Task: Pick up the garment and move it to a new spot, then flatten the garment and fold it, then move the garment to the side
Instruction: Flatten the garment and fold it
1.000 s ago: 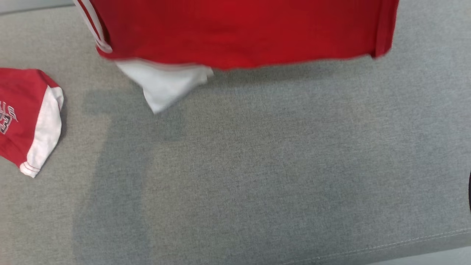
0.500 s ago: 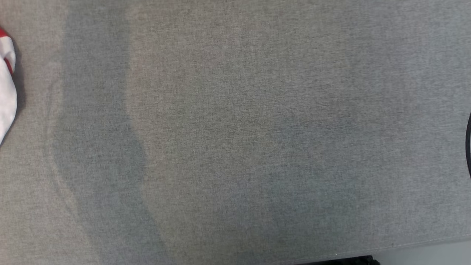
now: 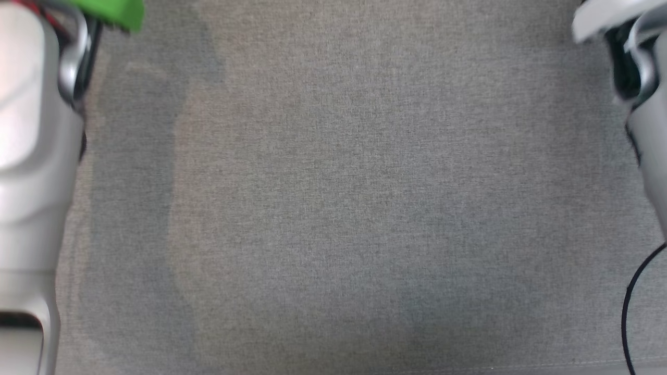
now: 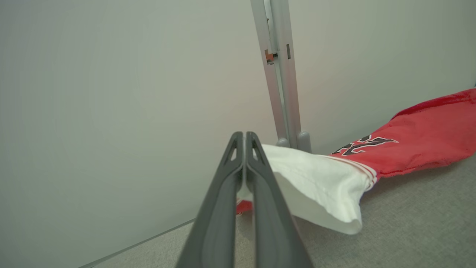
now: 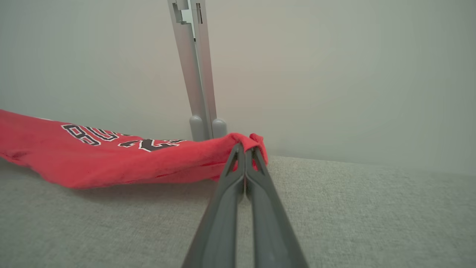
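step, laying out: best judged to lower both ends together, cloth taut | left hand (image 4: 244, 139) clamped shut on the white sleeve (image 4: 319, 186), just left of the grey post (image 4: 277, 74) | garment (image 5: 111, 156) stretched before the post, sagging toward the counter (image 5: 372, 208) | right hand (image 5: 245, 149) pinched shut on the garment's red edge, just right of the post

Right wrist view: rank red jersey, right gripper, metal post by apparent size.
1. red jersey, spanning over half the width.
2. right gripper, close behind; it sits nearest the camera, so it looks inflated.
3. metal post, clearly smallest.
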